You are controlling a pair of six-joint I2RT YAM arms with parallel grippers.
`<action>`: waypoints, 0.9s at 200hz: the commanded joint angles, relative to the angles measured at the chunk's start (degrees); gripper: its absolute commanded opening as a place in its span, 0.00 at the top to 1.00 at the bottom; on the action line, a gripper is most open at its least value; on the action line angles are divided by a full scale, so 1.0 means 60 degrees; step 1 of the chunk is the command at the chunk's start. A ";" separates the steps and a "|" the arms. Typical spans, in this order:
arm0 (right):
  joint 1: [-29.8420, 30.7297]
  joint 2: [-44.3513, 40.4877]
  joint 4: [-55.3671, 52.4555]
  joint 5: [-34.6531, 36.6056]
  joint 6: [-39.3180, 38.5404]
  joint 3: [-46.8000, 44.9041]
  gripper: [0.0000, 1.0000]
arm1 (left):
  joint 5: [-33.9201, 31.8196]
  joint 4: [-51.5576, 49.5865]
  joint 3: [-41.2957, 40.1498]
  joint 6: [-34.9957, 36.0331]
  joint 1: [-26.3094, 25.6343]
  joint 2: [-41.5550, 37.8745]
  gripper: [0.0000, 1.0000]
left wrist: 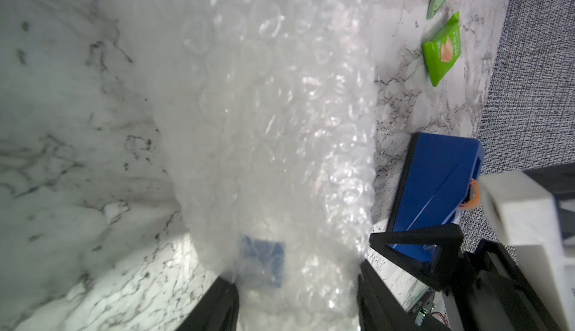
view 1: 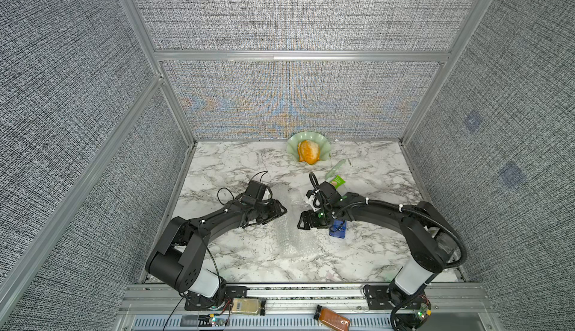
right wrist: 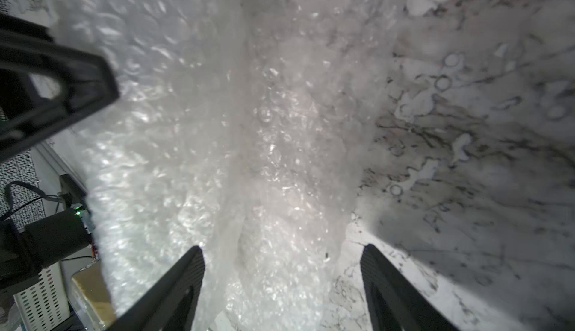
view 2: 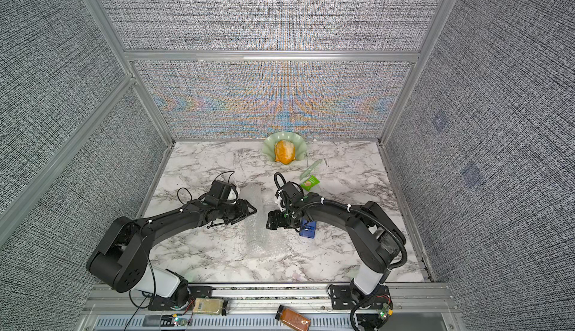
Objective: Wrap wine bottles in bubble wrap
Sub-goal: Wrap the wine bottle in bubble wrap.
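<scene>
- left gripper (view 1: pixel 281 212): reaches in from the left at mid-table. In the left wrist view its jaws press both flanks of the rolled bubble wrap (left wrist: pixel 280 111), clasping it.
- bubble wrap (view 1: pixel 289 233): a whitish, crinkled roll lying on the marble table (view 1: pixel 224 164), running far to near between the two grippers.
- wine bottle (left wrist: pixel 263 261): inside the roll. Only its blue label shows through the wrap, between the left arm's jaws.
- right gripper (view 1: pixel 301 220): just right of the roll, jaws spread wide. One is at the wrap's edge, the other stands clear over bare marble.
- blue tape dispenser (view 1: pixel 338 230): under the right arm, near the roll.
- green packet (view 1: pixel 336 181): farther back, right of centre.
</scene>
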 commanded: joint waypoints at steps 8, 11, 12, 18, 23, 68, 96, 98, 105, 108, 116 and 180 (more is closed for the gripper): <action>-0.0026 0.0489 0.0173 0.0210 0.0217 0.0109 0.27 | -0.0484 -0.1072 0.0193 0.0511 0.0021 0.0084 0.89; -0.0025 0.0533 0.0245 0.0170 0.0226 0.0151 0.29 | -0.0473 -0.1132 0.0222 0.0551 0.0021 0.0096 0.89; -0.0026 0.0543 0.0270 0.0155 0.0231 0.0157 0.29 | -0.0476 -0.1150 0.0230 0.0558 0.0021 0.0100 0.89; -0.0027 0.0629 0.0441 0.0037 0.0262 0.0197 0.33 | -0.0472 -0.1229 0.0300 0.0628 0.0016 0.0136 0.90; -0.0020 0.0665 0.0605 -0.0072 0.0303 0.0219 0.37 | -0.0479 -0.1308 0.0375 0.0697 0.0009 0.0169 0.90; -0.0012 0.0439 0.1132 -0.0239 0.0357 0.0333 0.99 | -0.0965 -0.2713 0.1307 0.1437 -0.0082 0.0472 0.92; 0.0004 0.0124 0.1465 -0.0287 0.0270 0.0061 1.00 | -0.1497 -0.3992 0.2128 0.1983 -0.0243 0.1033 0.92; 0.0003 0.0095 0.1503 -0.0292 0.0282 0.0035 1.00 | -0.1525 -0.4076 0.2186 0.2011 -0.0254 0.1083 0.92; 0.0028 0.0003 0.1601 -0.0299 0.0304 -0.0095 1.00 | -0.1663 -0.4327 0.2356 0.2096 -0.0302 0.1245 0.92; 0.0031 -0.0020 0.1651 -0.0299 0.0317 -0.0128 1.00 | -0.1720 -0.4421 0.2428 0.2115 -0.0329 0.1301 0.92; 0.0060 -0.0132 0.1772 -0.0318 0.0334 -0.0249 1.00 | -0.1869 -0.4609 0.2600 0.2170 -0.0407 0.1451 0.92; 0.0367 -0.0268 0.2228 -0.0598 0.0495 -0.0544 1.00 | -0.2126 -0.4796 0.3621 0.2148 -0.1108 0.2149 0.60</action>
